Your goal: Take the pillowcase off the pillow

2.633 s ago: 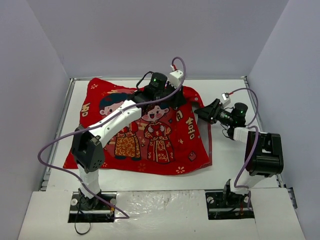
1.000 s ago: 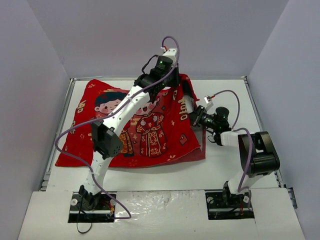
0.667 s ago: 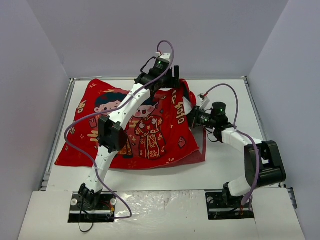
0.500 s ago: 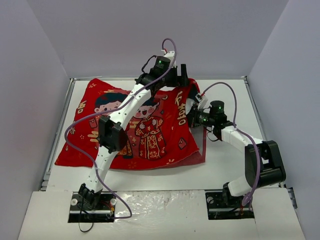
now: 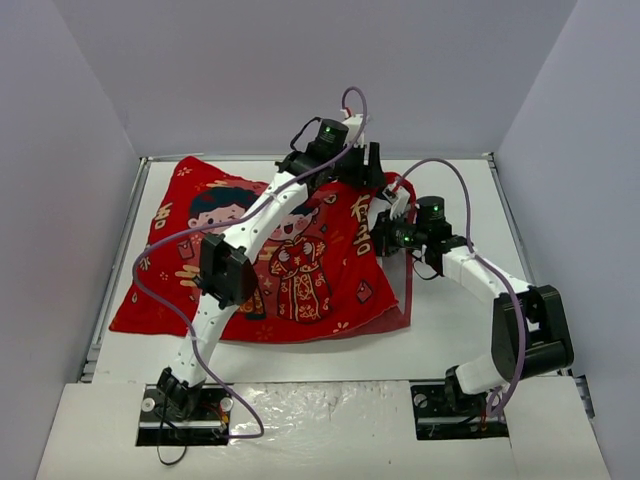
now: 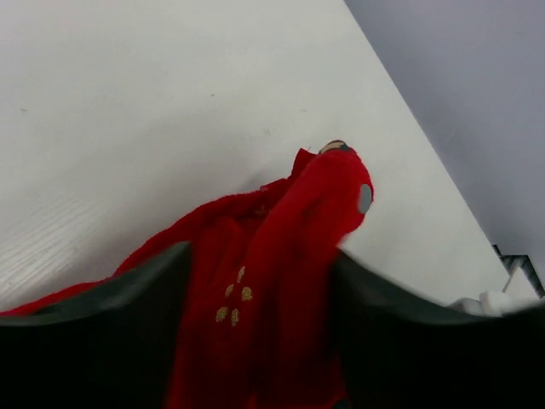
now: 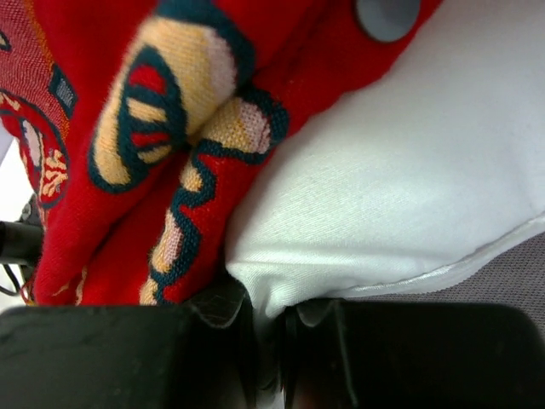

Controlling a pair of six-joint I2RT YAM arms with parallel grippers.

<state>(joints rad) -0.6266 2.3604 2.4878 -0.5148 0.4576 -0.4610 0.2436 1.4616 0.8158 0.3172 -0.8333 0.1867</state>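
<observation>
The red pillowcase [image 5: 290, 250] with two cartoon children lies spread over the left and middle of the table. My left gripper [image 5: 372, 165] is at its raised back right corner. In the left wrist view it [image 6: 260, 256] stands open, its fingers [image 6: 128, 332] wide apart with a fold of pillowcase [image 6: 281, 247] between them. My right gripper [image 5: 384, 238] is at the cover's right edge. The right wrist view shows it [image 7: 271, 341] shut on a corner of the white pillow [image 7: 383, 187], which pokes out beside the pillowcase [image 7: 128, 128]. In the top view the pillow is mostly hidden inside the cover.
Grey walls close in the white table [image 5: 450, 330] on three sides, with a rail along its left edge [image 5: 110, 290]. Purple cables loop off both arms. Bare table shows right of the cover and along the near edge.
The left gripper, shut on the cover's back right corner a second ago, has opened and moved right. The right gripper has pushed in and back along the cover's right edge.
</observation>
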